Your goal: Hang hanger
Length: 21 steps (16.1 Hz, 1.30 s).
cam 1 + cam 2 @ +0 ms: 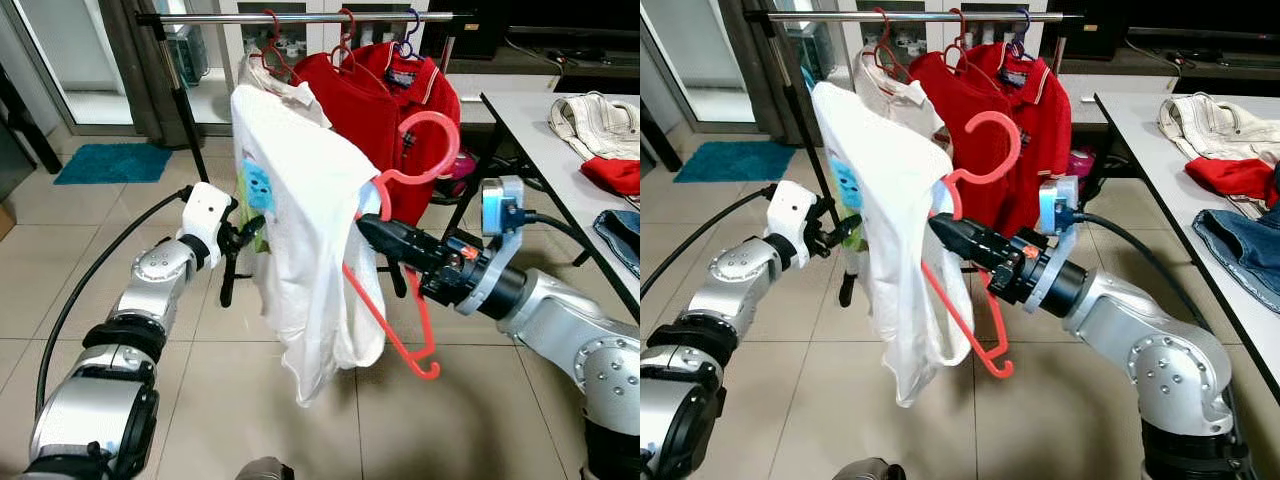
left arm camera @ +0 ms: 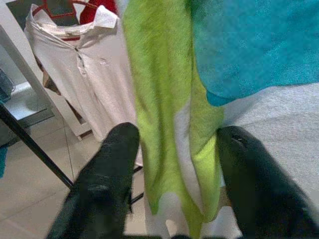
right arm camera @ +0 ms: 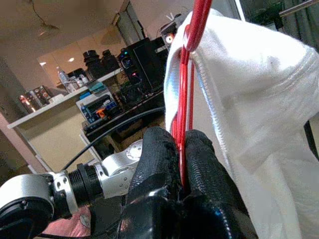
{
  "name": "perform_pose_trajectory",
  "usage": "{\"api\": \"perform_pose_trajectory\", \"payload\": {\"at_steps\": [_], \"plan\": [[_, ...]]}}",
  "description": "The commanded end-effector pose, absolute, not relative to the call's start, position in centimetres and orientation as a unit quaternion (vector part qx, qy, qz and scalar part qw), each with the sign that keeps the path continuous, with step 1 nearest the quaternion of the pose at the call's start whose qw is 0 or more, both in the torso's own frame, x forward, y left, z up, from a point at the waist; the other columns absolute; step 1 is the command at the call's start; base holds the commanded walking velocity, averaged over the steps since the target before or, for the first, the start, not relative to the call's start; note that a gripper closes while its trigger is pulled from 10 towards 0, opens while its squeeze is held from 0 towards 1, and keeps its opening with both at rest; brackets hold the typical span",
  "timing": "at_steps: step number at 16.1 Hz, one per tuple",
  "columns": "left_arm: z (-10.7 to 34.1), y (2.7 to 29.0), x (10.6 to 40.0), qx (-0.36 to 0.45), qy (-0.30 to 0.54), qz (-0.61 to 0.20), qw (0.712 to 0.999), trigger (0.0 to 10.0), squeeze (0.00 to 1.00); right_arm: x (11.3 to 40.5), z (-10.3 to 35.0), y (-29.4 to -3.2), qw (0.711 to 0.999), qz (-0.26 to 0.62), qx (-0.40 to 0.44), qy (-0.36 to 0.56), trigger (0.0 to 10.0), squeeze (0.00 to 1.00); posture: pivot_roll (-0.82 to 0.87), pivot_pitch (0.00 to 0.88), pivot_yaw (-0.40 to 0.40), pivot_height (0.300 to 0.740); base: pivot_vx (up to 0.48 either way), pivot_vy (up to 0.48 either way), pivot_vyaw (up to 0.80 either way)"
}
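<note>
A red plastic hanger (image 1: 430, 150) carries a white T-shirt (image 1: 310, 230) with a blue and green print. My right gripper (image 1: 365, 228) is shut on the hanger's neck, holding it tilted, hook up, below and in front of the clothes rail (image 1: 300, 18). In the right wrist view the red hanger (image 3: 192, 45) runs between the closed fingers (image 3: 159, 154). My left gripper (image 1: 250, 228) is at the shirt's left edge. Its fingers (image 2: 117, 149) stand open on either side of the green printed fabric (image 2: 159, 99).
On the rail hang a white polo (image 1: 275, 90) on a red hanger and a red polo (image 1: 390, 110) on a blue hanger. The rack's dark pole (image 1: 185, 100) slants down at the left. A white table (image 1: 530, 140) with clothes stands at the right. A teal mat (image 1: 115, 160) lies far left.
</note>
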<state>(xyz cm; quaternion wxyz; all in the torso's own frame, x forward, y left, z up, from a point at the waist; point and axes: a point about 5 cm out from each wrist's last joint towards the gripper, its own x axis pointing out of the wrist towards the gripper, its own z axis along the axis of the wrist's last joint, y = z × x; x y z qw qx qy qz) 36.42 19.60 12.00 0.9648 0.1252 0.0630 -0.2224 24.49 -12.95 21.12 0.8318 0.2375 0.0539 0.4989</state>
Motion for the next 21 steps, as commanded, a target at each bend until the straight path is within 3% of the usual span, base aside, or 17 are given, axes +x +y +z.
{"api": "perform_pose_trajectory", "payload": {"at_steps": [1,14,21], "plan": [[12.6,19.6,36.7,0.123,0.052,-0.221,0.966,0.0,0.0,24.4,22.3,-12.9,0.831,0.507,0.228,0.029,10.0,0.0,-0.07,0.0,0.051,0.74,0.0,0.0,0.0],[11.6,20.2,36.2,0.09,0.054,-0.21,0.972,0.0,0.0,25.0,22.4,-12.8,0.837,0.499,0.22,0.031,10.0,0.0,-0.06,0.0,0.052,0.74,0.0,0.0,0.0],[8.7,21.1,34.4,0.051,0.085,-0.175,0.979,0.0,0.0,26.1,22.6,-12.7,0.864,0.461,0.2,0.017,10.0,0.0,-0.05,0.0,0.058,0.74,0.0,0.0,0.0]]}}
